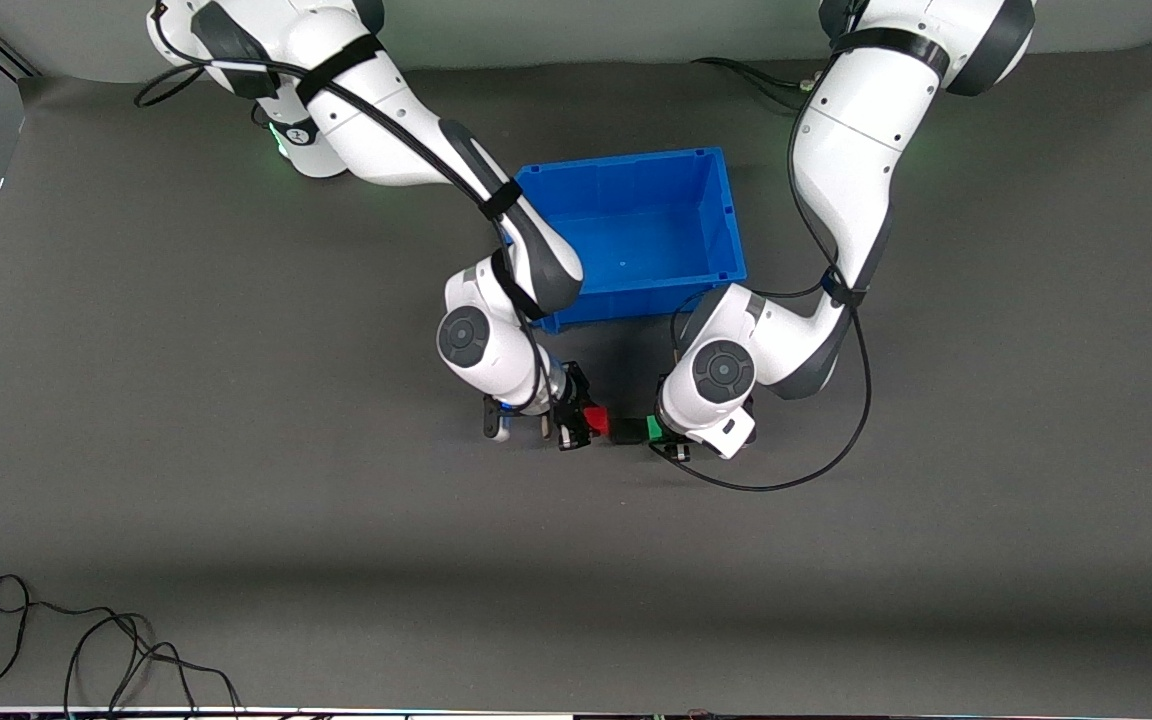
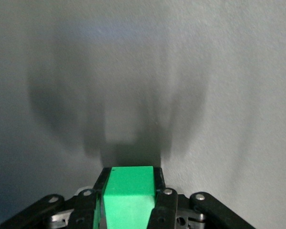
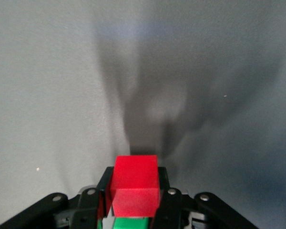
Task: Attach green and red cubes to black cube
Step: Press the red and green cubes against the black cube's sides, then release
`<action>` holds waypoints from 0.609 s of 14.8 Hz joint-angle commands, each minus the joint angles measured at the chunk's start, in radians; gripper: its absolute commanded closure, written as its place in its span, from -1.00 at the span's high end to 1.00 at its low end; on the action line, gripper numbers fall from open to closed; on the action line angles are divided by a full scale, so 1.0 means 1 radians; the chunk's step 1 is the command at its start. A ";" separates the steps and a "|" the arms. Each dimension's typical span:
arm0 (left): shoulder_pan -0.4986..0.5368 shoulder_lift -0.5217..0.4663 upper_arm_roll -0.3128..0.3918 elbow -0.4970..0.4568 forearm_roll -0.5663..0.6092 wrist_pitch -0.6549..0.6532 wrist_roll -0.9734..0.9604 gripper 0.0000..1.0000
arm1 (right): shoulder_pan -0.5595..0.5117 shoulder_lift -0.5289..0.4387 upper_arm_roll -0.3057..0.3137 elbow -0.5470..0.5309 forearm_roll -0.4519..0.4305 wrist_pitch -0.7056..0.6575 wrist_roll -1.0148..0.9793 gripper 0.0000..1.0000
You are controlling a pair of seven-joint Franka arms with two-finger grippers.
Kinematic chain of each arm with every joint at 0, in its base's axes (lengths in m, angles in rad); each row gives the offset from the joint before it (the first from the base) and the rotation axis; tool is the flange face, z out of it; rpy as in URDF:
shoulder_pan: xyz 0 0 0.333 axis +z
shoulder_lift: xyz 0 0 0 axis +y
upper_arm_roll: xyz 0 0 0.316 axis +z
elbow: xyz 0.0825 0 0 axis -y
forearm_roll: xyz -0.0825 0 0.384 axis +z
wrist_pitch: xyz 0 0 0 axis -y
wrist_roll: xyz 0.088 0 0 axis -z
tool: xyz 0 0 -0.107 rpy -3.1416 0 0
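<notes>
Three cubes form a tight row on the dark mat, nearer to the front camera than the blue bin. The black cube (image 1: 626, 431) is in the middle. The red cube (image 1: 594, 420) touches it toward the right arm's end, and my right gripper (image 1: 581, 421) is shut on it. In the right wrist view the red cube (image 3: 135, 188) fills the gap of that gripper (image 3: 135, 179). The green cube (image 1: 654, 428) touches the black cube from the left arm's end, with my left gripper (image 1: 665, 433) shut on it. The left wrist view shows the green cube (image 2: 130, 195) clamped in that gripper (image 2: 131, 179). Neither wrist view shows the black cube.
The blue bin (image 1: 726, 215) stands open farther from the front camera than the cubes, between the two forearms. A loose black cable (image 1: 86, 650) lies near the table's front edge at the right arm's end. Another cable (image 1: 816, 465) loops on the mat beside the left wrist.
</notes>
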 commanded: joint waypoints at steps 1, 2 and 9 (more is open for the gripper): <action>-0.027 0.001 0.015 0.002 -0.009 0.018 -0.022 -1.00 | 0.017 0.039 -0.012 0.047 0.008 0.013 0.024 -0.42; -0.043 0.004 0.015 0.002 -0.010 0.021 -0.022 -1.00 | 0.017 0.045 -0.014 0.047 0.008 0.013 0.024 -0.42; -0.048 0.004 0.015 0.005 0.004 0.024 -0.010 0.99 | 0.031 0.061 -0.014 0.063 0.004 0.037 0.022 -0.30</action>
